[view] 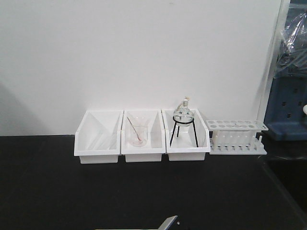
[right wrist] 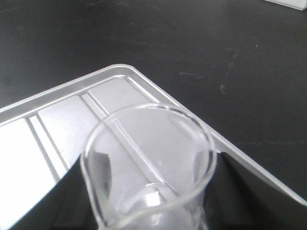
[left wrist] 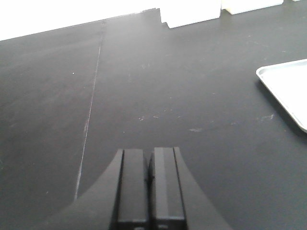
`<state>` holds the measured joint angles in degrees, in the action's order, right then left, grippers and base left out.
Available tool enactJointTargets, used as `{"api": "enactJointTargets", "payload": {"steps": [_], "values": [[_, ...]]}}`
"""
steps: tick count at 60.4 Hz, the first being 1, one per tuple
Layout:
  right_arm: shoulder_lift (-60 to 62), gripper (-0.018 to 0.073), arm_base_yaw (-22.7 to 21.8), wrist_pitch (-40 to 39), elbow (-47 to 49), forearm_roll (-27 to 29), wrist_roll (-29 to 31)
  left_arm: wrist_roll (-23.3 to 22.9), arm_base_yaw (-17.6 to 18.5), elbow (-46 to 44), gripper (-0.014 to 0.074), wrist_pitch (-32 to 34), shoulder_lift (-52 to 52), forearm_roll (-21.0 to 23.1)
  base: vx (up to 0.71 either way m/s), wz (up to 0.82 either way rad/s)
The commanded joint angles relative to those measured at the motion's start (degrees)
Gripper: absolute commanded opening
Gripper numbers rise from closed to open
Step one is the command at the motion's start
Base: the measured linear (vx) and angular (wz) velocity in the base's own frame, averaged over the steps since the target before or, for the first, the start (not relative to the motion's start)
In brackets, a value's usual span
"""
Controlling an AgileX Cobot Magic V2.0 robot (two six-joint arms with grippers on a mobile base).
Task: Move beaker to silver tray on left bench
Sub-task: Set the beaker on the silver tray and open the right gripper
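Observation:
The clear glass beaker (right wrist: 148, 163) fills the bottom of the right wrist view, its open mouth facing the camera. My right gripper (right wrist: 153, 191) is shut on it, with a dark finger on each side. It hangs over a corner of the silver tray (right wrist: 62, 120), which lies on the black bench (right wrist: 216, 48); whether it touches the tray I cannot tell. My left gripper (left wrist: 149, 158) is shut and holds nothing, low over the bare bench top, with the silver tray (left wrist: 288, 91) to its right. In the front view a tray corner (view: 169, 222) shows at the bottom edge.
Along the back wall stand three white bins (view: 98, 136). The middle one holds a beaker with a pink rod (view: 138, 134), and the right one a flask on a tripod (view: 183, 122). A white test-tube rack (view: 237, 136) is beside them. Blue equipment (view: 288, 105) is at far right.

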<state>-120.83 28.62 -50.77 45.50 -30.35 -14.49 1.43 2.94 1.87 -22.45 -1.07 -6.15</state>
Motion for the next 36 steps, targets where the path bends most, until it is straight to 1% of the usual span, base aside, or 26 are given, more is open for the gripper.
{"api": "enactJointTargets", "payload": {"steps": [1,3,6,11,23,36], "values": [[2.79,0.0528,-0.15,-4.21,1.25,0.78,0.2,-0.11,0.41,1.14,0.0001,4.7,-0.41,0.02,0.0,0.0],[2.79,0.0568,-0.15,-4.22,1.25,0.78,0.2,-0.11,0.41,1.14,0.0001,4.7,-0.41,0.02,0.0,0.0],[2.79,0.0605,-0.15,-4.22,1.25,0.84,0.2,-0.11,0.41,1.14,0.0001,4.7,-0.41,0.02,0.0,0.0],[2.79,0.0636,-0.15,-4.22,1.25,0.84,0.2,-0.11,0.41,1.14,0.0001,4.7,-0.41,0.02,0.0,0.0],[3.7,0.0631,-0.15,-4.16,1.25,0.84,-0.49,-0.11,0.41,1.14,0.0001,4.7,-0.41,0.02,0.0,0.0],[10.62,0.0606,-0.22,-1.3,1.25,1.72,-0.65,-0.11,0.41,1.14,0.0001,4.7,-0.41,0.02,0.0,0.0]]}}
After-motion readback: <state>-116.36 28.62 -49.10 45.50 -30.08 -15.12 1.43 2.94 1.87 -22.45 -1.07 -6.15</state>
